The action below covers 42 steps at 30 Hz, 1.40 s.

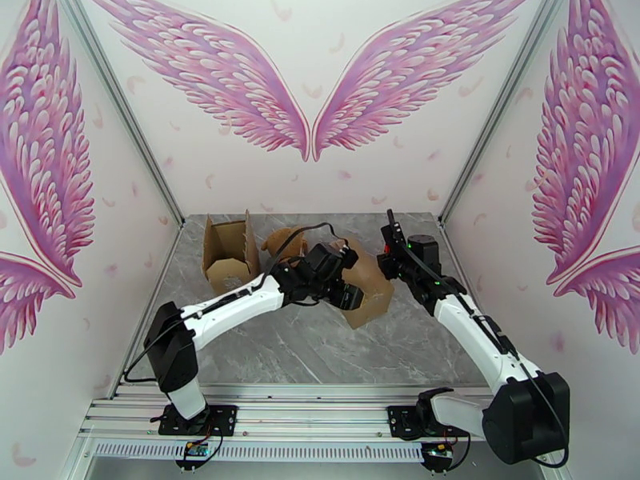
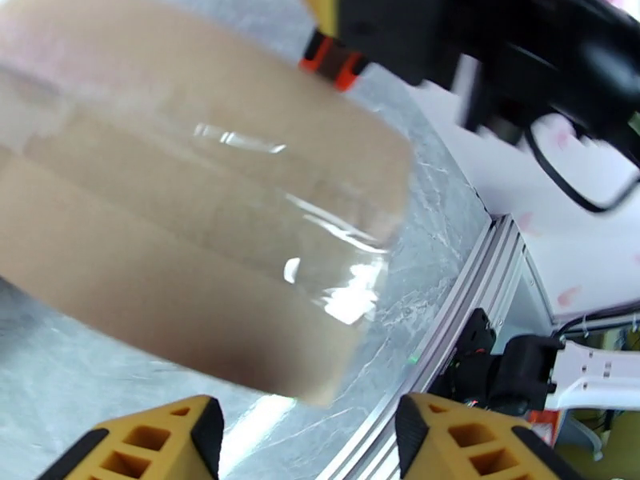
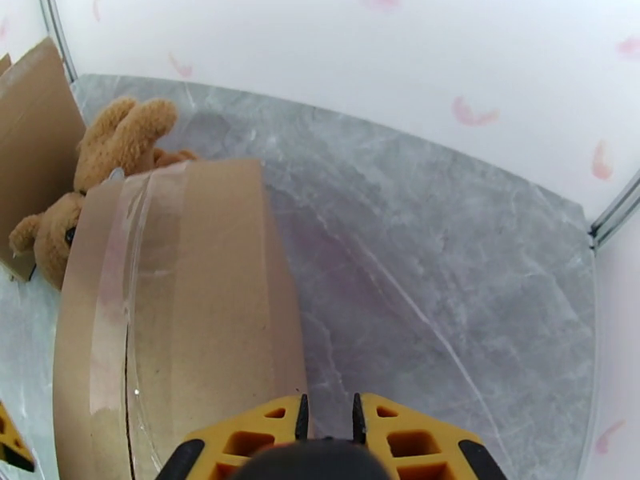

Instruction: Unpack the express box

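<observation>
Scanning the express box (image 3: 184,298) for lettering, cannot make out any on the faces in view; can pick out a pale patch on the front of the opened carton (image 1: 228,274) at the far left, too small to read. Looks like plain brown cardboard, rectangular, flaps down and sealed with a glossy strip of clear tape (image 3: 120,258) laid along the top seam, catching bright glare in the blurred left wrist view. Sits about mid-table on the grey marbled tabletop (image 1: 320,346), to the right of the opened carton and just near-right of a brown teddy bear (image 1: 284,243), overlapping the bear as seen from the right wrist camera; touching it or not, cannot tell. Runs its long axis roughly near to far, with the tape along the same line and the far end toward the bear. Flanked by both arms. On the near-left side, left gripper (image 2: 308,414) with yellow fingers spread wide, nothing between them, box just ahead of the tips. On the right side, right gripper (image 3: 330,410) with yellow fingers drawn almost together, a thin slit left, and the left finger at the cardboard's right edge; pinching any cardboard or not, cannot tell.
</observation>
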Available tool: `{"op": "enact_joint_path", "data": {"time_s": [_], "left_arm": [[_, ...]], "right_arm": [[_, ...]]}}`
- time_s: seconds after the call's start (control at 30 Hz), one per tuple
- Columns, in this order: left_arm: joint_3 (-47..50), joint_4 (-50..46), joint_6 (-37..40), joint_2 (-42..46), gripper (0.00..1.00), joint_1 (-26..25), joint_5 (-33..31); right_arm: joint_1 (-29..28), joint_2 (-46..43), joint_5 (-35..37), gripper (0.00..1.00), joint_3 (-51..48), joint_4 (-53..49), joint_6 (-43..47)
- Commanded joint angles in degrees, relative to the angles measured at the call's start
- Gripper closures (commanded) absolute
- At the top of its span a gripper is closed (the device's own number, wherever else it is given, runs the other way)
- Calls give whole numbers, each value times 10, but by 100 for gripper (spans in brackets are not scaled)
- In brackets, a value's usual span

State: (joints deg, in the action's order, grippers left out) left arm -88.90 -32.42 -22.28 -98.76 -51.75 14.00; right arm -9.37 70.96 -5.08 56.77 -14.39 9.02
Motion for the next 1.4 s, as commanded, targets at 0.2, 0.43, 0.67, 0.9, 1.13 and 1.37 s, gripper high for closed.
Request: {"op": "enact_joint_path", "data": {"time_s": [0.2, 0.43, 0.67, 0.9, 1.13, 1.37], "left_arm": [[-106, -15, 85, -26, 40, 116, -42], [-138, -21, 99, -99, 41, 167, -8], [-142, -18, 104, -157, 42, 188, 8], [-133, -1, 98, -179, 42, 201, 16], [-127, 9, 101, -178, 42, 204, 34], [-140, 31, 106, -176, 41, 212, 53]], "right_arm": [[-20, -52, -4, 92, 2, 167, -67], [-74, -26, -48, 92, 12, 240, -81], [-130, 41, -50, 96, 5, 347, -62], [-167, 112, -42, 98, 35, 379, -23], [-179, 146, -15, 100, 47, 410, 6], [-182, 154, 12, 100, 47, 427, 31]]}}
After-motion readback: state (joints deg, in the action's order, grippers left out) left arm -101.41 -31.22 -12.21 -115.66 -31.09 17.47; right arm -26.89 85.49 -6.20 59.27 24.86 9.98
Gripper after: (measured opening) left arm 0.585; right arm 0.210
